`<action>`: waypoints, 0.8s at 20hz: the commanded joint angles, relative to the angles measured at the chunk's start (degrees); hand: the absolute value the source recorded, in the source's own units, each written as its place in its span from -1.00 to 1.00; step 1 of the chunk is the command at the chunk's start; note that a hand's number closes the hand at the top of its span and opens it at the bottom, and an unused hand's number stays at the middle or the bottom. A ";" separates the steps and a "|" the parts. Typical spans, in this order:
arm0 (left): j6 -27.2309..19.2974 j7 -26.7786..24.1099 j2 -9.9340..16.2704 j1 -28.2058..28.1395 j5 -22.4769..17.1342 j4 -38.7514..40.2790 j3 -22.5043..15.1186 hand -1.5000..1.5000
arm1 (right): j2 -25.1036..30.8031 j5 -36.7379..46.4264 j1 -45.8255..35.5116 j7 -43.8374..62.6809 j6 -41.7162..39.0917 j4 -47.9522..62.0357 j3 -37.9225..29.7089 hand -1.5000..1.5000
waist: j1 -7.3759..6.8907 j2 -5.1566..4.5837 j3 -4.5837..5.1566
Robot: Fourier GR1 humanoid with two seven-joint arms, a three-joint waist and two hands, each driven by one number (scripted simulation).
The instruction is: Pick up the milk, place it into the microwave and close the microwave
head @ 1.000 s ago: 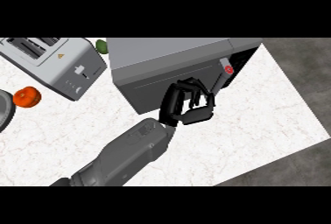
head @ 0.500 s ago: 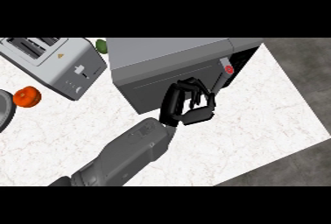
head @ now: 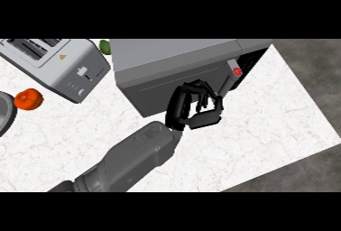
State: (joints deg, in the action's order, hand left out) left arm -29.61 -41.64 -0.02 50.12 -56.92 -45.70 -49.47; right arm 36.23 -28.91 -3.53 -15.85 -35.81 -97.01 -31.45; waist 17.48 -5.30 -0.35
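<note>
1. Looking steeply down on the white marbled worktop (head: 266,131), the view takes in its right edge and near right-hand corner, with dark floor beyond the right edge.
2. Microwave (head: 173,56): a grey box standing at the far side, towards the right edge. Its long front face is turned towards the near side, slightly right. A tilted panel with a red button (head: 236,71) sits at the right end of that face, and a dark strip shows behind it.
3. Right hand (head: 203,118): black, at the end of a grey forearm that comes in from the lower left. It lies against the microwave's front face, just left of the red button.
4. Fingers (head: 181,101): curled over, their tips at the front face. Nothing shows inside their curl.
5. Milk: it shows nowhere on the worktop or in the hand. Whether it stands inside the microwave cannot be told.
6. Toaster (head: 57,65): grey, set askew at the far left, apart from the microwave.
7. Small green object (head: 104,45): at the far side, between the toaster and the microwave and largely hidden.
8. Orange-red round object (head: 28,99): near the left edge, in front of the toaster.
9. Dark curved rim (head: 3,115): cut by the left edge, just beside the orange-red object.
</note>
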 commanded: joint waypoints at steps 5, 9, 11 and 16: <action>0.66 1.10 0.02 5.66 -2.29 4.58 1.91 1.00 | 2.07 -2.87 -2.44 -0.26 -2.03 4.45 -0.96 -1.00 | 0.51 -0.67 0.16; 0.75 1.00 0.02 6.33 -2.88 5.16 1.45 1.00 | 3.02 -3.36 -3.30 0.00 -3.11 6.37 -0.63 -1.00 | 0.09 -0.99 0.13; 0.73 0.92 0.02 6.22 -3.47 5.04 1.07 1.00 | 3.72 -3.93 -4.00 -0.36 -3.44 7.69 -1.40 -1.00 | 0.31 -0.93 0.08; 0.68 -0.01 0.02 6.79 -4.29 5.18 0.75 1.00 | 5.19 -4.30 -5.01 -0.14 -4.41 10.25 -1.68 -1.00 | 0.14 -1.00 0.10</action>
State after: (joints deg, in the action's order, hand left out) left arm -29.85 -43.38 -0.02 51.41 -60.04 -44.99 -51.44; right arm 40.46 -32.82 -7.94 -15.98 -39.42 -88.69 -32.79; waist 17.13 -5.57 -0.39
